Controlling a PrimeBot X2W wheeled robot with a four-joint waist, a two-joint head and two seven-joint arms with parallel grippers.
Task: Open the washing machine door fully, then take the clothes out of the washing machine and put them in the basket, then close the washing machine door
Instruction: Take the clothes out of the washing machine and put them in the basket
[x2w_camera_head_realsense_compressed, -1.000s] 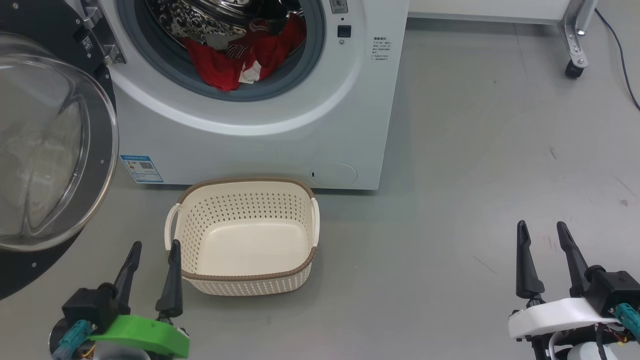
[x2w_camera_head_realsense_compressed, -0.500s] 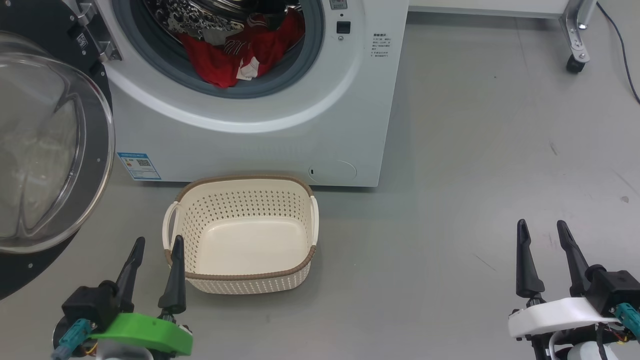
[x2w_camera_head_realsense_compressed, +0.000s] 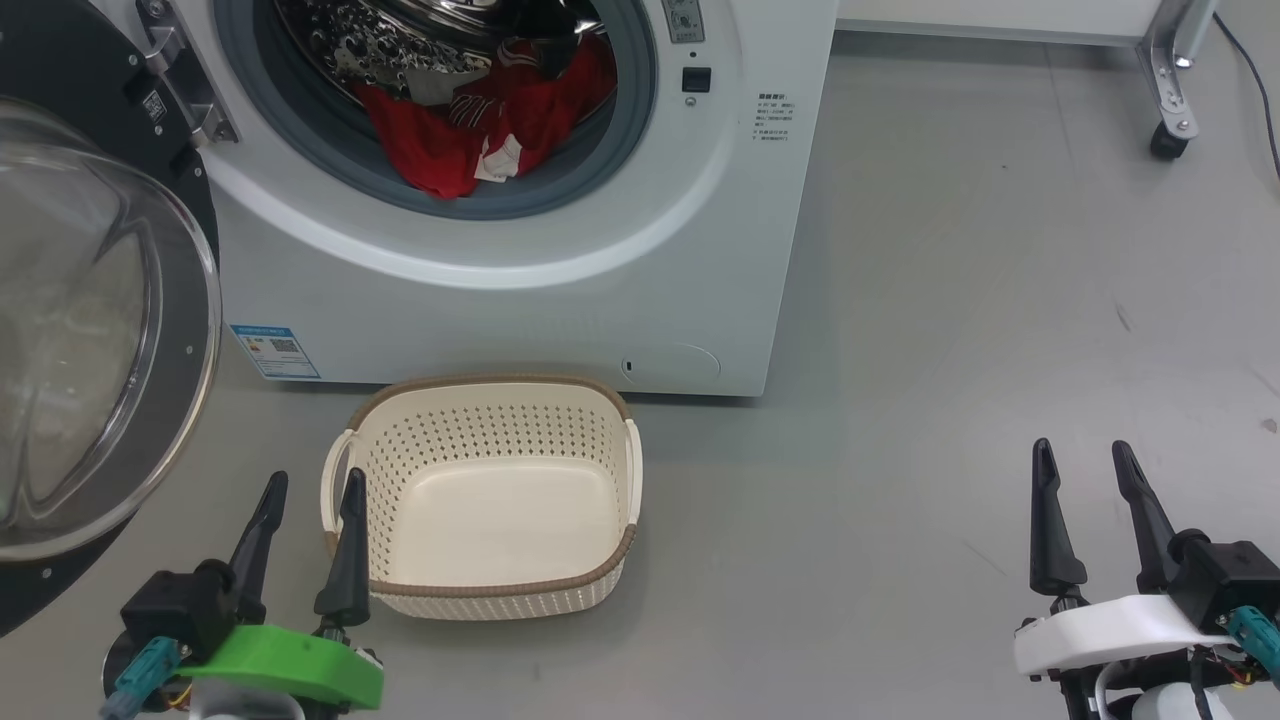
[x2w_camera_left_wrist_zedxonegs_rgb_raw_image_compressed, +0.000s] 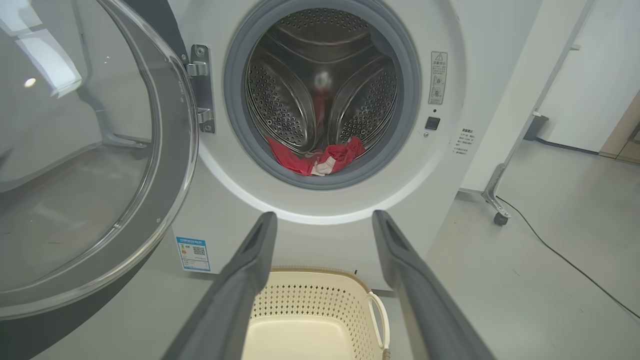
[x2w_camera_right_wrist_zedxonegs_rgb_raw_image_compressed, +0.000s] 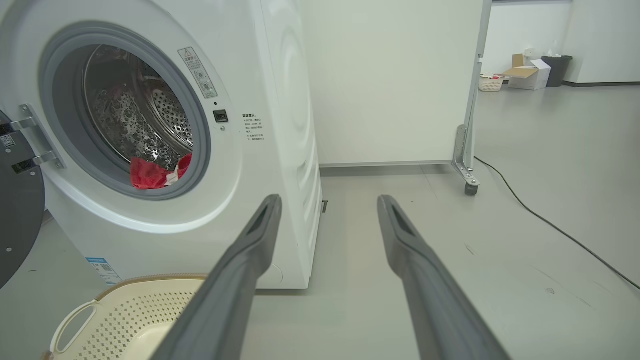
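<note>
Smooth grey floor (x2w_camera_head_realsense_compressed: 950, 330) — perforated cream basket (x2w_camera_head_realsense_compressed: 490, 597)

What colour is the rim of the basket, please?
Brown, woven-look, topping the cream perforated basket; the head view shows it best.

Bright, even light comes from overhead. Shadows are faint, just a soft one on the floor (x2w_camera_head_realsense_compressed: 950, 400) beside the basket (x2w_camera_head_realsense_compressed: 490, 600). The washing machine door (x2w_camera_head_realsense_compressed: 90, 330) carries pale reflections across its glass, and the steel drum (x2w_camera_left_wrist_zedxonegs_rgb_raw_image_compressed: 320, 90) glints. Both wrist views bow straight lines near their edges.
</note>
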